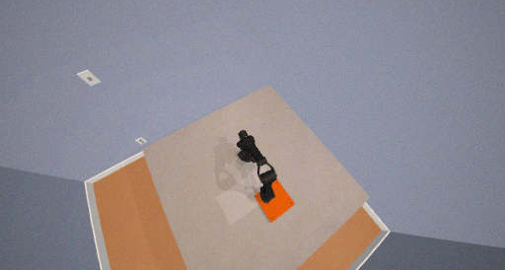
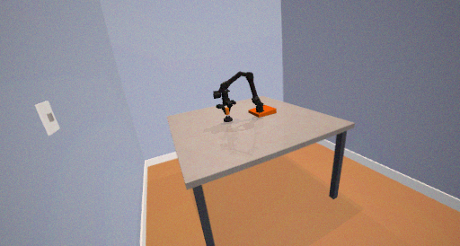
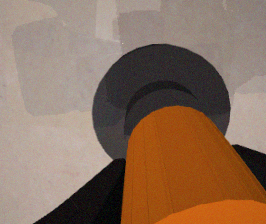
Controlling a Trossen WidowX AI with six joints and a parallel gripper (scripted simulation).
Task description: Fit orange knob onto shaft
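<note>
The orange knob (image 2: 227, 110) (image 3: 184, 155) stands upright between the fingers of my gripper (image 2: 226, 109), which is shut on it. In the wrist view the dark fingers press on it from both sides. The dark round pedestal (image 2: 228, 119) (image 3: 159, 60) is directly below the knob, with a raised inner step partly showing behind the knob's lower end. In the exterior view the knob's lower end is just above or at the top of the pedestal; the exact gap is too small to tell. The silver shaft and the knob's hole are hidden. In the top view the arm hides knob and pedestal.
The arm stands on an orange base plate (image 1: 278, 205) (image 2: 269, 110) on the grey-beige table (image 1: 212, 237) (image 2: 260, 140). Faint shadows of the arm lie across the table top. Walls stand behind the table.
</note>
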